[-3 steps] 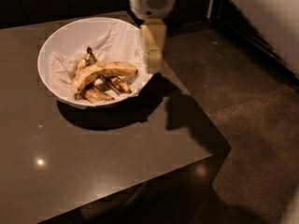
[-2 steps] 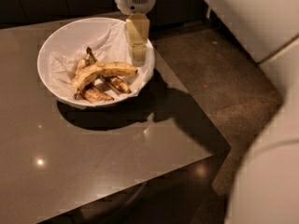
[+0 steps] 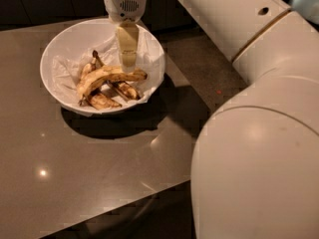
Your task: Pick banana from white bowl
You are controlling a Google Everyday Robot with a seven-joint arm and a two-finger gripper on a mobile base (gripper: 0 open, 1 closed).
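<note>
The white bowl (image 3: 54, 53) with its paper lining stands at the back of the dark glossy table. In it lies the banana (image 3: 107, 76), long, curved and yellow with brown speckles, on top of smaller, darker bananas (image 3: 102, 101). My gripper (image 3: 128, 61) hangs from its white wrist over the bowl's far side, pointing down, its tip just above and behind the banana's right half. It holds nothing that I can see.
My large white arm (image 3: 259, 148) fills the right side and foreground. The table (image 3: 99, 178) has its front-right corner edge near the arm, with dark speckled floor (image 3: 209, 68) beyond to the right. Dark cabinets stand behind the table.
The gripper has moved left from the bowl's right rim to over the bowl's inside, closer to the banana. The arm has swung further into view on the right.
</note>
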